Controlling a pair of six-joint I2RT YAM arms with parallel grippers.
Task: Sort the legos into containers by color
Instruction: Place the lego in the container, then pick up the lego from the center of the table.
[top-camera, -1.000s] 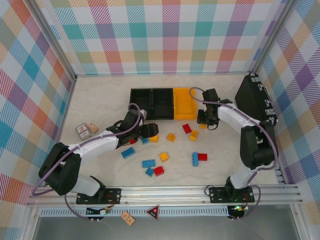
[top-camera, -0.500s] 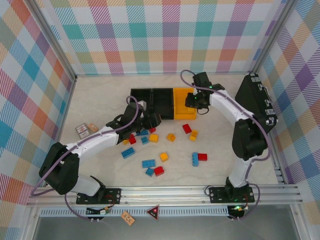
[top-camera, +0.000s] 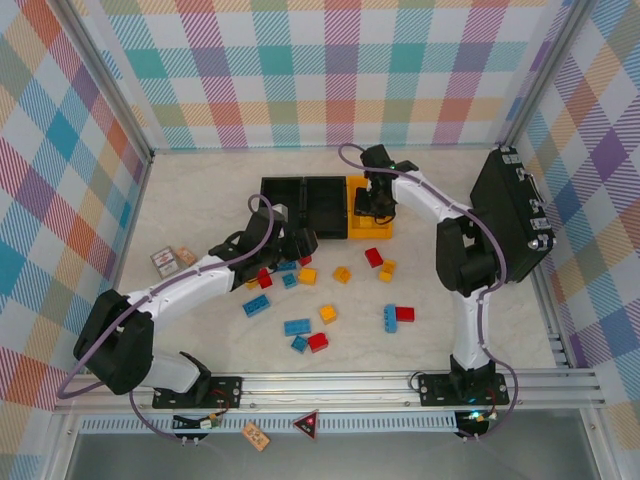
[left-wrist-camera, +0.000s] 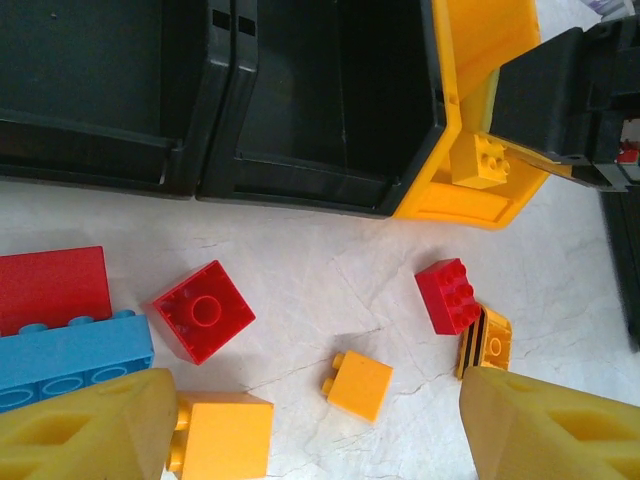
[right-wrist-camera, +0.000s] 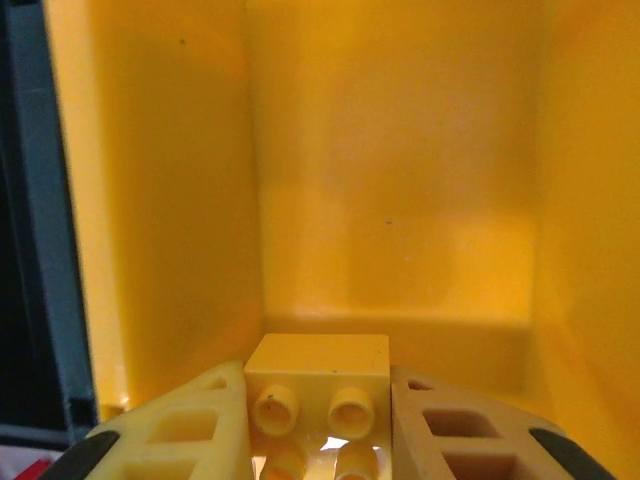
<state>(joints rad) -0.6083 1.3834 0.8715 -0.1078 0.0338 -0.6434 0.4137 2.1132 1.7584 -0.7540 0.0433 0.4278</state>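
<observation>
Jaws of right arm pinch yellow brick (right-wrist-camera: 318, 365), lower part cut off, over yellow bin (right-wrist-camera: 400, 200); left jaws parted, empty.

top external: fixed high behind the arm bases (top-camera: 215, 388), angled down and forward, far enough back to take in the whole surface (top-camera: 200, 190) up to the back wall (top-camera: 340, 70).
left wrist: close above the surface, looking down past its own fingers (left-wrist-camera: 80, 430) toward the fronts of the black bins (left-wrist-camera: 300, 100).
right wrist: very near, looking between its fingers (right-wrist-camera: 170, 440) and over a yellow brick (right-wrist-camera: 318, 368) into the yellow bin (right-wrist-camera: 400, 150).
shared: the yellow bin (top-camera: 358, 230) (left-wrist-camera: 470, 205) appears in all three.
</observation>
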